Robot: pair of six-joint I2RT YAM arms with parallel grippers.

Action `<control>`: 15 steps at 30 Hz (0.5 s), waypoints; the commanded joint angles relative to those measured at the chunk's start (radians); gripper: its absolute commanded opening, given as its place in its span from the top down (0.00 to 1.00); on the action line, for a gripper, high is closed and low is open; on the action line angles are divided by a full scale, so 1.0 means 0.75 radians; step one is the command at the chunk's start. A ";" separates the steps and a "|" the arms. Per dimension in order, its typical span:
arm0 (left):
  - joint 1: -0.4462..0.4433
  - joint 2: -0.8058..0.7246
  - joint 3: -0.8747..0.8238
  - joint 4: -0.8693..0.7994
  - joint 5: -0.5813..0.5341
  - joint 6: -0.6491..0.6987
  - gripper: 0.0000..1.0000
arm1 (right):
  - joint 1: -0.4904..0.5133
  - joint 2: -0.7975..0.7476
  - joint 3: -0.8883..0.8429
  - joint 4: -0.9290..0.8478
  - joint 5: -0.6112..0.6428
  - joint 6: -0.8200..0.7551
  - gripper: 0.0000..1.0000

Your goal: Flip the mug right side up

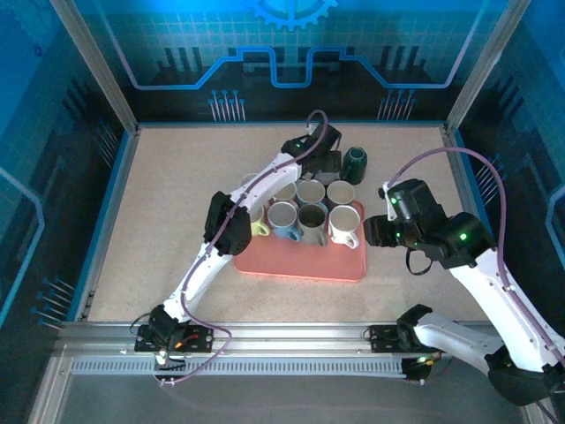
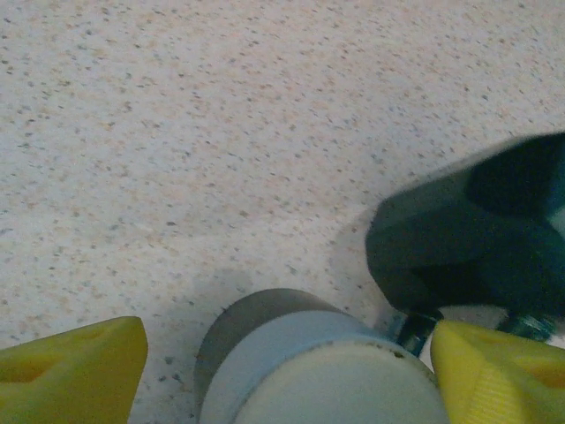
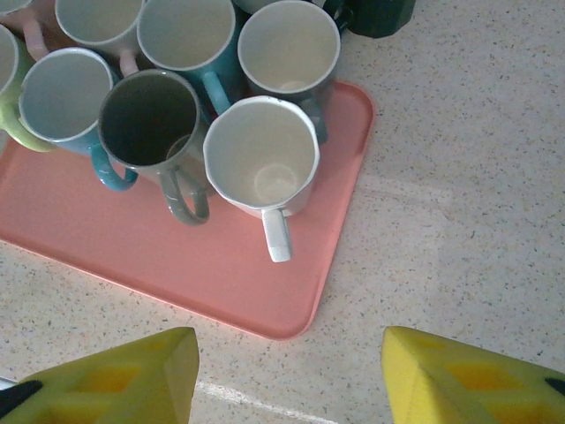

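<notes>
On the speckled tabletop [image 1: 177,203], nearest me, my right gripper [image 3: 287,380] hovers just off the pink tray [image 3: 221,283] of upright mugs [image 3: 262,159], fingers spread and empty. Farther off, my left gripper [image 2: 287,362] has its fingers wide apart around a grey mug [image 2: 318,380]. The dark green mug [image 1: 355,164] stands just beside that gripper, on the table past the tray's far corner.

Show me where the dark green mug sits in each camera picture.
Top external: dark green mug past the far right corner of the pink tray.
Left wrist: mug at the right edge, blurred.
Right wrist: mug at the top edge, cropped.
Shared landmark: the tray, top and right wrist.
</notes>
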 commanded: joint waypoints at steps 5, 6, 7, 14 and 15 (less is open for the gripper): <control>0.093 0.023 -0.022 -0.058 -0.047 -0.009 0.16 | -0.024 0.002 -0.014 0.020 -0.018 -0.002 0.42; 0.100 0.017 -0.021 -0.057 -0.056 0.004 0.16 | -0.028 0.004 -0.016 0.020 -0.018 -0.006 0.42; 0.105 0.010 -0.023 -0.052 -0.055 0.008 0.15 | -0.028 0.004 -0.018 0.021 -0.018 -0.004 0.42; 0.091 -0.061 -0.056 0.035 0.095 -0.011 0.05 | -0.032 0.002 -0.033 0.026 -0.032 -0.007 0.42; 0.086 -0.065 -0.054 0.024 0.123 -0.036 0.04 | -0.032 -0.001 -0.036 0.027 -0.033 -0.008 0.42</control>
